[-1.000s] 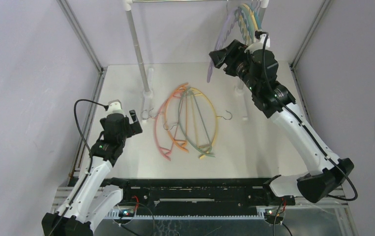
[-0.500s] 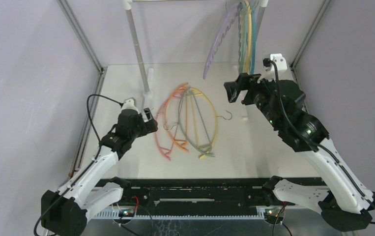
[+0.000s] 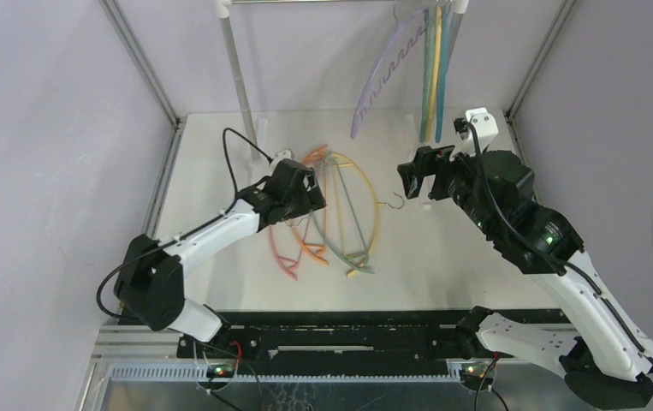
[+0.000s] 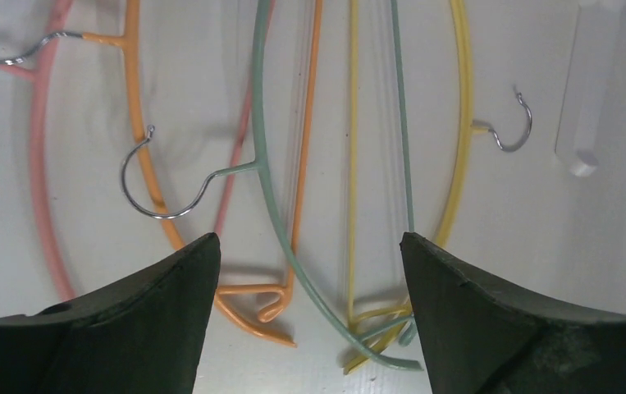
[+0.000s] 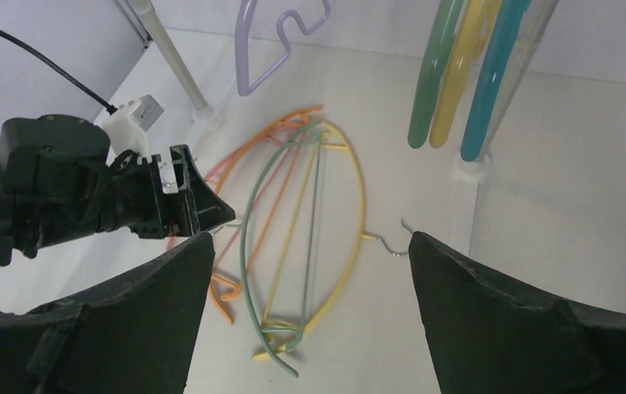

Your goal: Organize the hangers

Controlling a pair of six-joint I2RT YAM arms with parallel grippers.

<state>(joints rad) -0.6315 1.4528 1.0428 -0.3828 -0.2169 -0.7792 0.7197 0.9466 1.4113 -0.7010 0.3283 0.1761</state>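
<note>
Now your left arm had swung in over the loose hangers [image 3: 340, 218].
Your left gripper [image 3: 312, 190], jaws spread and holding nothing, had come from the table's 9 o'clock edge to hang above the pink, orange, green and yellow ones lying mid-table. Your right gripper [image 3: 410, 175], likewise released and empty, had dropped back from the rail [image 3: 235, 77], where the hung hangers [image 3: 430, 68] in lilac, green, yellow and teal stayed at 1 o'clock. Four looked racked; four were still to lift.
</note>
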